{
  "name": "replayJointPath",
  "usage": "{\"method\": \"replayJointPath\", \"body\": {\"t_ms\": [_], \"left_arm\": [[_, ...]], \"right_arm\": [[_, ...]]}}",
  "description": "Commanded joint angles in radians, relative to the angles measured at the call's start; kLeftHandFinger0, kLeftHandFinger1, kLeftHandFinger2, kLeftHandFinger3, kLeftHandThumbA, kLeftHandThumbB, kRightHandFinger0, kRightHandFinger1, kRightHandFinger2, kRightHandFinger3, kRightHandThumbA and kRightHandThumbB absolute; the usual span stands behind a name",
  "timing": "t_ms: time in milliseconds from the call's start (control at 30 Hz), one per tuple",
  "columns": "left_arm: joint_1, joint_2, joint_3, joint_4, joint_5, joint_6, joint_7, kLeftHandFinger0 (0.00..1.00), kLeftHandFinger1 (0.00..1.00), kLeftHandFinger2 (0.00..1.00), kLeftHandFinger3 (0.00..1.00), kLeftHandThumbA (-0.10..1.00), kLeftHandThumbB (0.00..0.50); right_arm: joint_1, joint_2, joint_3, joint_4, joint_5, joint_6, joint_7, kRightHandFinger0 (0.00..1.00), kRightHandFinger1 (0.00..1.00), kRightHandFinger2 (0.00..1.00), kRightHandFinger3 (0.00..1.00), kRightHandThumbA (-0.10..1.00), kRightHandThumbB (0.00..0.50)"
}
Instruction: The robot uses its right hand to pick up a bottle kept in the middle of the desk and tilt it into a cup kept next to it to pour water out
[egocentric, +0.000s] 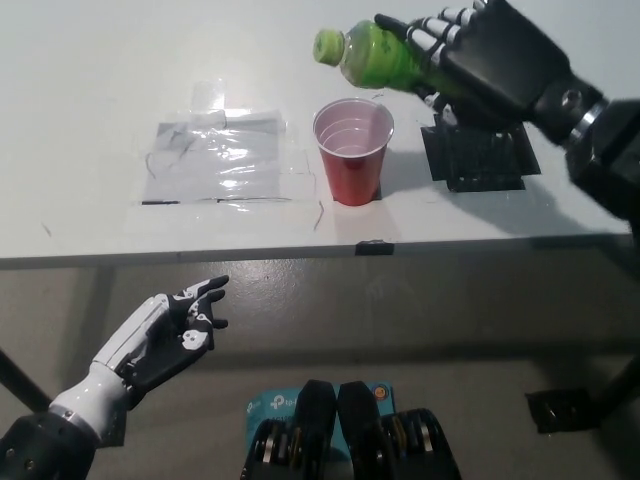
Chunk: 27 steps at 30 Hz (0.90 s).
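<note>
The bottle (372, 55) is in the air above the desk (90, 70), lying nearly on its side with its green cap end pointing to the robot's left and a little upward. Its mouth sits above and just beyond the far rim of the red cup (352, 150), not over the opening. The black right hand (478, 62) is wrapped around the bottle's base end, fingers closed across its body. The cup stands upright near the desk's front edge, with a black square patch (480, 155) on the desk just beside it and a sheet of clear plastic (218, 160) on its other side. Whether any water is in the cup is hard to tell from this angle.

The pouring looks finished, with the neck raised rather than dipped. Another pour from here would call for bringing the mouth over the cup and tipping it down.

The white left hand (165, 335) rests below the desk edge, fingers spread and empty.
</note>
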<state>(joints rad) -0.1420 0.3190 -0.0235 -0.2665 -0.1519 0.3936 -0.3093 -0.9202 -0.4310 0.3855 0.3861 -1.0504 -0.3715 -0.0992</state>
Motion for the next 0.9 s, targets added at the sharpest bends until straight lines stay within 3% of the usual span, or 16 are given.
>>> {"method": "replayJointPath", "body": {"t_ms": [0, 33, 133, 267, 333, 533, 633, 867], "left_arm": [[0.01, 0.013, 0.01, -0.03, -0.003, -0.014, 0.001, 0.84, 1.0, 1.0, 1.0, 0.57, 0.112], [0.01, 0.013, 0.01, -0.03, -0.004, -0.016, -0.001, 0.84, 1.0, 1.0, 1.0, 0.57, 0.11], [0.016, 0.006, 0.011, -0.039, -0.004, -0.016, 0.005, 0.85, 1.0, 1.0, 1.0, 0.56, 0.091], [0.02, 0.003, 0.013, -0.03, -0.001, -0.029, 0.008, 0.83, 1.0, 1.0, 1.0, 0.58, 0.127], [0.022, 0.002, 0.016, -0.033, 0.002, -0.028, 0.014, 0.83, 1.0, 1.0, 1.0, 0.58, 0.122], [0.023, 0.001, 0.018, -0.028, -0.002, -0.037, 0.013, 0.82, 0.99, 1.0, 1.0, 0.59, 0.128], [0.029, -0.002, 0.019, -0.031, 0.003, -0.04, 0.02, 0.8, 0.97, 1.0, 1.0, 0.56, 0.115], [0.033, 0.002, 0.031, -0.03, -0.002, -0.057, 0.016, 0.79, 0.98, 1.0, 1.0, 0.59, 0.122]], "right_arm": [[-0.037, 0.074, -0.188, -0.08, 0.263, 0.199, 0.085, 0.0, 0.0, 0.15, 0.34, -0.1, 0.113], [-0.028, 0.086, -0.207, -0.082, 0.277, 0.203, 0.083, 0.0, 0.0, 0.12, 0.34, -0.1, 0.118], [0.008, 0.158, -0.298, -0.083, 0.347, 0.281, 0.082, 0.0, 0.0, 0.1, 0.29, -0.1, 0.063], [0.028, 0.202, -0.357, -0.065, 0.389, 0.289, 0.077, 0.0, 0.0, 0.07, 0.25, -0.1, 0.0], [0.032, 0.222, -0.384, -0.057, 0.41, 0.302, 0.069, 0.0, 0.0, 0.17, 0.24, -0.1, 0.0], [0.043, 0.269, -0.476, -0.021, 0.482, 0.278, 0.005, 0.0, 0.01, 0.26, 0.24, -0.1, 0.0], [0.05, 0.292, -0.514, 0.048, 0.537, 0.174, -0.065, 0.0, 0.01, 0.26, 0.23, -0.1, 0.0], [0.075, 0.306, -0.491, 0.107, 0.526, 0.117, -0.135, 0.0, 0.04, 0.31, 0.22, -0.1, 0.0]]}}
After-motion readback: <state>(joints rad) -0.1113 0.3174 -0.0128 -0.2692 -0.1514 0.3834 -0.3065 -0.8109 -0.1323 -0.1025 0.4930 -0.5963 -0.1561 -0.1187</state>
